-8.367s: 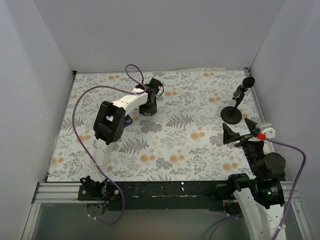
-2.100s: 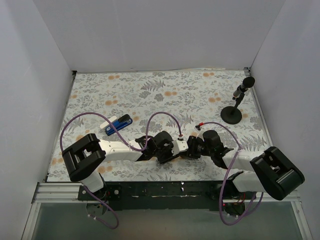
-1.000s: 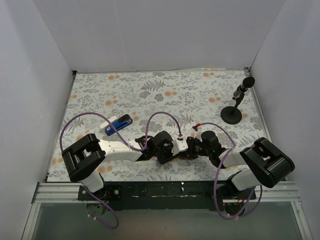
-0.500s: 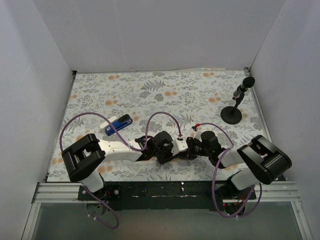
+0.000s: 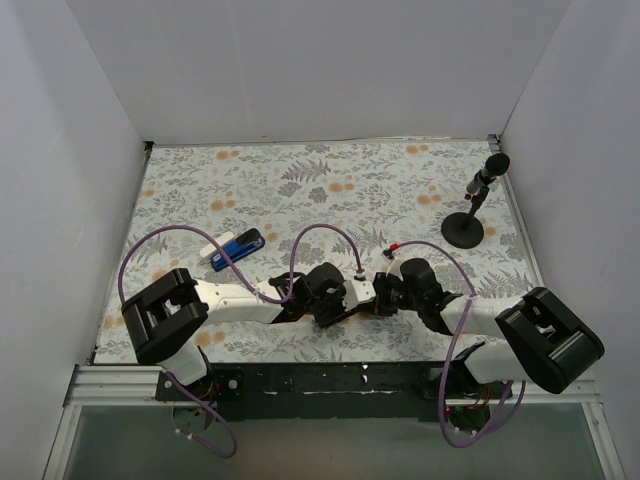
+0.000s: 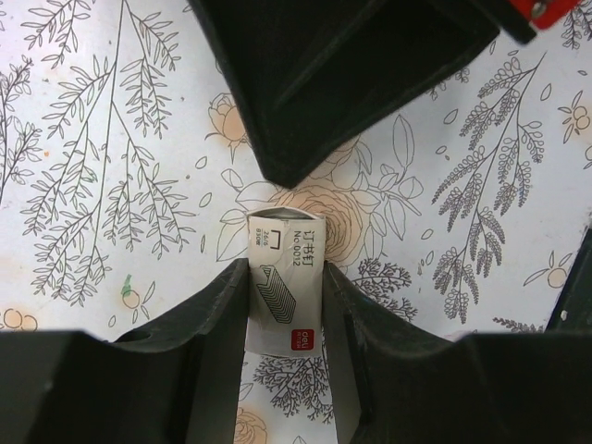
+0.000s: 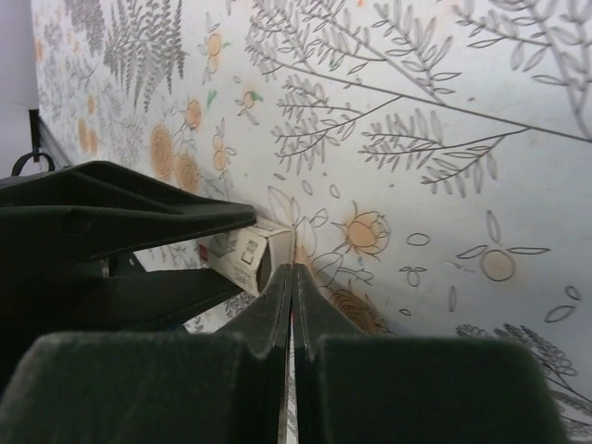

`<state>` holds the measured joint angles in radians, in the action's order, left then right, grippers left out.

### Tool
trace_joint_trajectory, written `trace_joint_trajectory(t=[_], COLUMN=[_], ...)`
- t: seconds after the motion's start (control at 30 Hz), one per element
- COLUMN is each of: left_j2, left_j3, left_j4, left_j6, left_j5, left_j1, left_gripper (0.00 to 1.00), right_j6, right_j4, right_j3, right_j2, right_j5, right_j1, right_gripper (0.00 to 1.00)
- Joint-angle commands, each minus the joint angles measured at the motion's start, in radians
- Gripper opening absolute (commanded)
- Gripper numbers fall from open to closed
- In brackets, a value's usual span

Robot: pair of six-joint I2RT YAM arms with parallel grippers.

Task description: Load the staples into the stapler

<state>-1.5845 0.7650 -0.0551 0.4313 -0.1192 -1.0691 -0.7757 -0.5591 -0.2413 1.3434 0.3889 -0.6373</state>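
Observation:
A small white staples box with a printed staple drawing is pinched between my left gripper's fingers just above the floral tabletop. The staples themselves do not show. My right gripper is shut, its tips pressed together right at the box's open end, beside a raised flap; whether the flap is pinched I cannot tell. In the top view both grippers meet near the front middle, left and right. The blue stapler lies apart at the left with a pale part sticking out.
A black microphone stand stands at the back right. The floral mat reaches to the white walls on three sides. Purple cables loop over both arms near the front edge.
My right gripper's jaws have closed at the box's open end, and its arm moved a long way down and across to the middle. The left gripper keeps its hold on the box. The stapler has not moved.

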Motion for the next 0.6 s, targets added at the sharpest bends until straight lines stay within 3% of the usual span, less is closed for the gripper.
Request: trace_joint_trajectory(t=[0.0, 0.17, 0.33, 0.37, 0.47, 0.57], left_j2=[0.064, 0.07, 0.07, 0.072, 0.072, 0.078], left_j3=[-0.013, -0.015, -0.018, -0.018, -0.02, -0.021], left_j4=[-0.006, -0.009, -0.003, -0.002, -0.002, 0.004], left_j6=[0.006, 0.007, 0.011, 0.012, 0.015, 0.015], left_j5=[0.018, 0.023, 0.013, 0.01, 0.01, 0.006], left_j1=[0.001, 0.001, 0.001, 0.001, 0.001, 0.001], left_gripper=[0.31, 0.34, 0.34, 0.34, 0.34, 0.34], right_j6=[0.078, 0.113, 0.083, 0.069, 0.033, 0.023], right_j4=[0.148, 0.237, 0.179, 0.156, 0.085, 0.064], right_j3=[-0.039, -0.075, -0.058, -0.05, -0.027, -0.027], right_j2=[-0.044, -0.085, -0.098, -0.101, -0.102, -0.093], right_j5=[-0.088, -0.131, -0.095, -0.084, -0.048, -0.038], right_j1=[0.001, 0.001, -0.001, -0.001, -0.001, -0.001], right_gripper=[0.01, 0.01, 0.03, 0.14, 0.32, 0.33])
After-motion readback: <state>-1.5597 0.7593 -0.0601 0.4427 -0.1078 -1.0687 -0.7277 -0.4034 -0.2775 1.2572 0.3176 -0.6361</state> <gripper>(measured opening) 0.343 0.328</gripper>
